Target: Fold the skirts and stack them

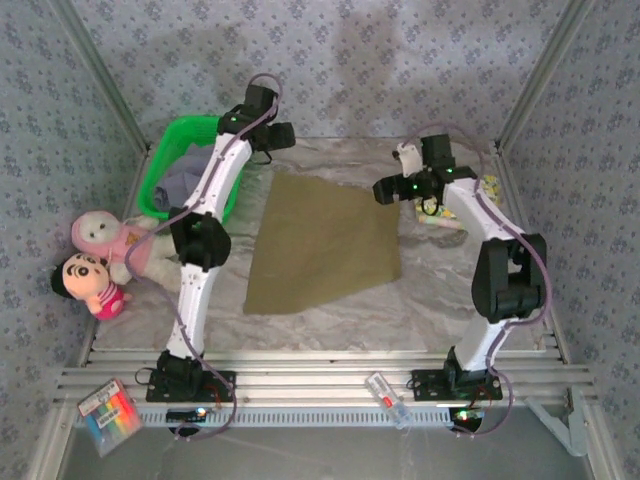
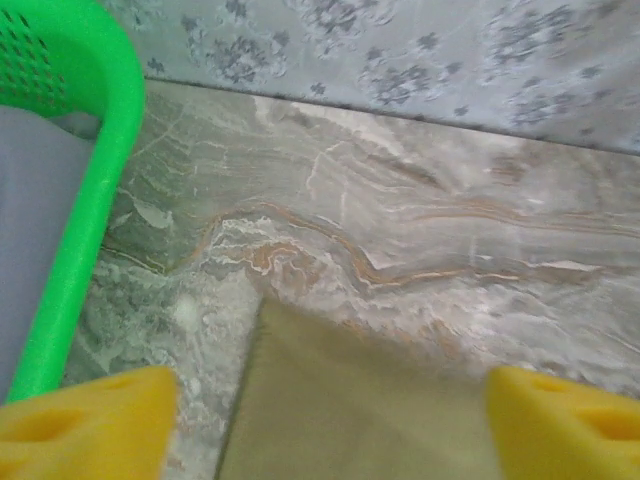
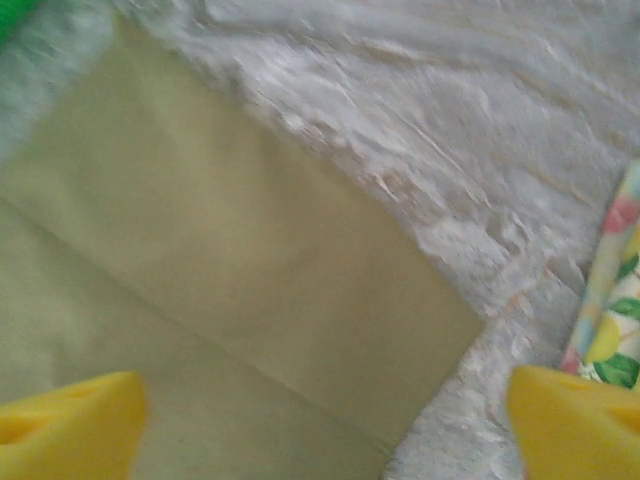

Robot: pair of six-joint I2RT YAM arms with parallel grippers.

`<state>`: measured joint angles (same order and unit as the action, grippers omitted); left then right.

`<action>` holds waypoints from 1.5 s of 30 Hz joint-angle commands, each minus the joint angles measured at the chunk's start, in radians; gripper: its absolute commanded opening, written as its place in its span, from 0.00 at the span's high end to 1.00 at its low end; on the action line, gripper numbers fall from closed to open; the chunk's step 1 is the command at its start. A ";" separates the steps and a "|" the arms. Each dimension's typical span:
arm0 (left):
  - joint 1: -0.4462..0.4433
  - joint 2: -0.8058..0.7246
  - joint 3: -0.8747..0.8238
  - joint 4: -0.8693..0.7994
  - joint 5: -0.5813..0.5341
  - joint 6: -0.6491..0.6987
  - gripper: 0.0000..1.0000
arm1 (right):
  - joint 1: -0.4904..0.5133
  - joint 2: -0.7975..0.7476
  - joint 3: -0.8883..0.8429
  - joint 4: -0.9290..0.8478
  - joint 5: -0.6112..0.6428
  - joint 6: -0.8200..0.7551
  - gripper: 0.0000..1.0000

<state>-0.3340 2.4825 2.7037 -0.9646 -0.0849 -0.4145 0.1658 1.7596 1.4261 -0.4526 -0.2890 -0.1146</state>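
Note:
An olive-khaki skirt (image 1: 320, 245) lies spread flat in the middle of the marbled table. My left gripper (image 1: 280, 137) hangs above its far left corner, jaws wide open; in the left wrist view that corner (image 2: 350, 400) sits between the yellow fingertips (image 2: 85, 415) with nothing gripped. My right gripper (image 1: 392, 190) is open above the far right corner (image 3: 250, 280); its yellow pads (image 3: 570, 420) flank bare cloth. A lavender-grey skirt (image 1: 180, 185) lies in the green basket. A floral-print skirt (image 1: 445, 215) lies under the right arm, its edge (image 3: 615, 330) visible at the right.
The green plastic basket (image 1: 190, 135) stands at the far left, its rim (image 2: 90, 220) close to my left gripper. Two plush dolls (image 1: 95, 260) lie at the left edge. Patterned walls close in the back and sides. Small packets (image 1: 110, 410) rest on the front rails.

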 commanded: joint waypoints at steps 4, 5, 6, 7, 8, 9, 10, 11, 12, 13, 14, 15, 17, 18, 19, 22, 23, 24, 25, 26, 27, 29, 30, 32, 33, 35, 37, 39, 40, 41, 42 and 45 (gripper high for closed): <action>-0.067 -0.099 0.061 -0.188 0.010 -0.035 0.00 | 0.093 0.041 0.020 -0.011 0.161 0.204 0.00; -0.081 -0.130 -0.028 -0.164 0.024 -0.042 0.00 | 0.113 0.057 0.021 -0.029 0.183 0.223 0.00; -0.094 -0.159 -0.113 -0.135 0.039 -0.053 0.00 | 0.130 0.071 0.028 -0.052 0.204 0.240 0.00; -0.105 -0.196 -0.213 -0.096 0.064 -0.064 0.00 | 0.147 0.084 0.033 -0.077 0.230 0.271 0.00; -0.116 -0.228 -0.298 -0.065 0.081 -0.077 0.00 | 0.160 0.091 0.031 -0.096 0.233 0.295 0.00; -0.125 -0.266 -0.390 -0.029 0.097 -0.096 0.00 | 0.169 0.093 0.017 -0.099 0.205 0.338 0.00; -0.132 -0.300 -0.486 0.013 0.125 -0.116 0.00 | 0.173 0.091 -0.010 -0.073 0.157 0.377 0.00; -0.134 -0.334 -0.582 0.060 0.159 -0.146 0.00 | 0.176 0.089 -0.042 -0.045 0.111 0.422 0.00; -0.135 -0.364 -0.663 0.102 0.196 -0.175 0.00 | 0.180 0.088 -0.071 -0.020 0.090 0.468 0.00; -0.135 -0.389 -0.742 0.147 0.242 -0.214 0.00 | 0.181 0.087 -0.105 0.004 0.078 0.512 0.00; -0.136 -0.410 -0.838 0.178 0.272 -0.246 0.00 | 0.184 0.085 -0.130 0.016 0.087 0.556 0.00; -0.137 -0.428 -0.903 0.206 0.290 -0.272 0.00 | 0.185 0.082 -0.154 0.024 0.095 0.589 0.00; -0.139 -0.466 -1.051 0.279 0.332 -0.313 0.00 | 0.187 0.075 -0.209 0.064 0.073 0.645 0.00; -0.138 -0.471 -1.100 0.318 0.353 -0.328 0.00 | 0.189 0.076 -0.224 0.083 0.049 0.664 0.00; -0.136 -0.465 -1.144 0.339 0.381 -0.340 0.00 | 0.189 0.087 -0.257 0.102 0.023 0.679 0.00; -0.128 -0.406 -1.192 0.340 0.388 -0.343 0.00 | 0.189 0.151 -0.257 0.133 -0.005 0.704 0.00; -0.120 -0.383 -1.190 0.342 0.370 -0.342 0.00 | 0.186 0.185 -0.243 0.143 -0.009 0.706 0.00; -0.109 -0.353 -1.175 0.344 0.352 -0.333 0.00 | 0.181 0.231 -0.181 0.151 -0.010 0.702 0.00; -0.093 -0.320 -1.143 0.331 0.322 -0.327 0.00 | 0.174 0.285 -0.113 0.145 -0.004 0.693 0.00; -0.080 -0.289 -1.113 0.319 0.300 -0.320 0.00 | 0.167 0.331 -0.047 0.122 0.018 0.686 0.00; -0.067 -0.256 -1.069 0.300 0.290 -0.315 0.00 | 0.162 0.374 0.043 0.077 0.032 0.681 0.00; -0.052 -0.218 -1.006 0.263 0.291 -0.310 0.00 | 0.155 0.383 0.142 0.044 0.046 0.672 0.00; -0.051 -0.215 -0.993 0.261 0.292 -0.305 0.00 | 0.162 0.346 0.138 0.052 0.055 0.663 0.00; -0.054 -0.228 -1.000 0.269 0.291 -0.303 0.00 | 0.180 0.241 0.064 0.056 0.112 0.638 0.00; -0.056 -0.237 -1.013 0.274 0.289 -0.304 0.00 | 0.182 0.179 -0.003 0.052 0.144 0.635 0.00; -0.055 -0.249 -1.040 0.280 0.291 -0.313 0.00 | 0.177 0.063 -0.157 0.059 0.181 0.668 0.00; -0.056 -0.251 -1.059 0.280 0.298 -0.317 0.00 | 0.156 -0.039 -0.318 0.086 0.224 0.693 0.00; -0.056 -0.248 -1.067 0.280 0.300 -0.311 0.00 | 0.136 -0.097 -0.415 0.119 0.179 0.697 0.00; -0.054 -0.246 -1.067 0.280 0.294 -0.308 0.00 | 0.130 -0.109 -0.450 0.142 0.129 0.679 0.00; -0.054 -0.247 -1.066 0.280 0.289 -0.305 0.00 | 0.128 -0.109 -0.464 0.153 0.098 0.660 0.00; -0.051 -0.251 -1.064 0.274 0.286 -0.300 0.00 | 0.130 -0.103 -0.463 0.151 0.074 0.633 0.00; -0.057 -0.300 -1.059 0.250 0.283 -0.284 0.00 | 0.145 -0.067 -0.393 0.088 0.034 0.559 0.01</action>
<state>-0.3862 2.1818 1.6890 -0.6361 0.2207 -0.7223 0.2939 1.6669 0.9855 -0.3405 -0.1947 0.5175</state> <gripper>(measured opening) 0.997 0.992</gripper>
